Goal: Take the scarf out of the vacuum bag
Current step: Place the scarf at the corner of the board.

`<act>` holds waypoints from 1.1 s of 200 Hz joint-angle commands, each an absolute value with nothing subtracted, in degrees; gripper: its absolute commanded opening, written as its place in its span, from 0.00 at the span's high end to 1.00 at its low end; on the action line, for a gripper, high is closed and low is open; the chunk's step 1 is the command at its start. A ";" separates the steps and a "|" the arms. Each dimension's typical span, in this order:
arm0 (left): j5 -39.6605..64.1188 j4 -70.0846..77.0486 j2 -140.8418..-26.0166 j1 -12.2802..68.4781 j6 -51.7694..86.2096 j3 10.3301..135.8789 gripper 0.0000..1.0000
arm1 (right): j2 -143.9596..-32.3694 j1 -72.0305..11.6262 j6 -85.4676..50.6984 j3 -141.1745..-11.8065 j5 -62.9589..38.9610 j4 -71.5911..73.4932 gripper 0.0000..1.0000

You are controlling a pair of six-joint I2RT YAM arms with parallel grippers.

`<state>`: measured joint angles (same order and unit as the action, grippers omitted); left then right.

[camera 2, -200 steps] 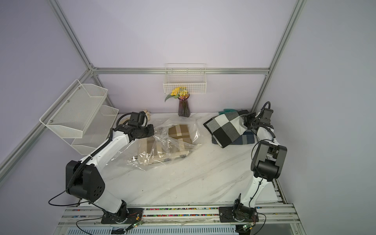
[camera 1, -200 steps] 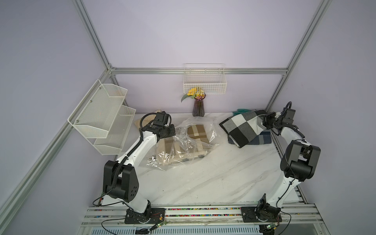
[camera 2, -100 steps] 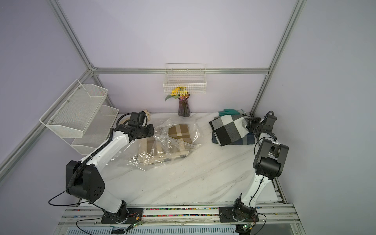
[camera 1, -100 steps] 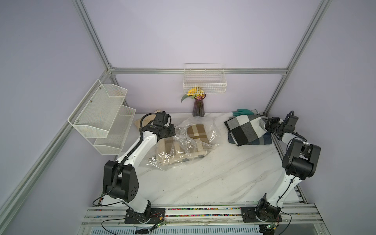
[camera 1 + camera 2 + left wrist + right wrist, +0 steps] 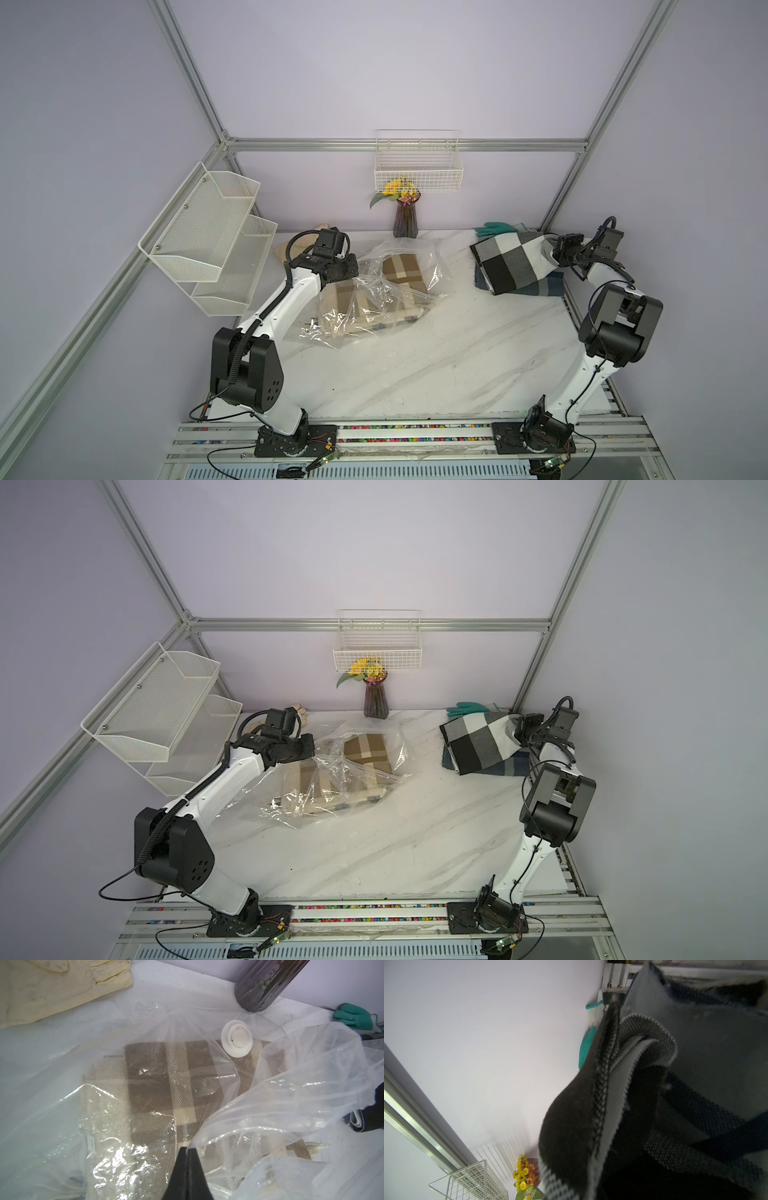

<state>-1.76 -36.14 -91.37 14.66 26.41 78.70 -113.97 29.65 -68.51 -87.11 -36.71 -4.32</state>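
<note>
The clear, crinkly vacuum bag (image 5: 374, 291) (image 5: 340, 779) lies at the back left of the marble table, its white valve cap (image 5: 236, 1038) facing up. Folded tan checked scarves (image 5: 401, 268) (image 5: 162, 1084) lie inside it. My left gripper (image 5: 353, 270) (image 5: 188, 1149) is shut on a fold of the bag's plastic near its opening. A black, white and grey checked scarf (image 5: 511, 262) (image 5: 478, 744) (image 5: 654, 1084) is outside the bag at the back right. My right gripper (image 5: 555, 249) (image 5: 517, 731) is shut on its bunched end, and the cloth hides the fingers in the right wrist view.
The checked scarf rests on a folded blue plaid cloth (image 5: 536, 286). A green glove (image 5: 494, 228) lies behind it. A dark vase of flowers (image 5: 405, 216) stands at the back wall under a wire basket (image 5: 417, 170). A cream glove (image 5: 52, 987) and white mesh shelves (image 5: 216, 237) are at the left.
My right gripper has carried the checked scarf a little to the right. The left arm and the bag have not moved.
</note>
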 commanded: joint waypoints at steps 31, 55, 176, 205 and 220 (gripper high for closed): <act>-4.25 -34.46 -89.12 14.50 25.24 79.36 1.00 | -115.02 30.60 -65.35 -90.42 -34.82 -5.70 0.38; -3.88 -34.41 -89.48 14.50 25.22 79.37 1.00 | -114.80 30.72 -64.42 -90.39 -34.81 -6.46 0.09; -2.81 -33.62 -89.90 14.52 25.49 78.80 1.00 | -106.26 34.97 -84.68 -64.53 -35.59 44.36 0.03; -2.72 -33.36 -90.02 14.52 25.49 78.48 1.00 | -104.21 35.68 -86.70 -60.94 -34.42 53.60 0.03; -2.64 -33.28 -90.00 14.62 25.49 78.25 1.00 | -103.54 35.81 -88.69 -58.55 -33.55 60.85 0.03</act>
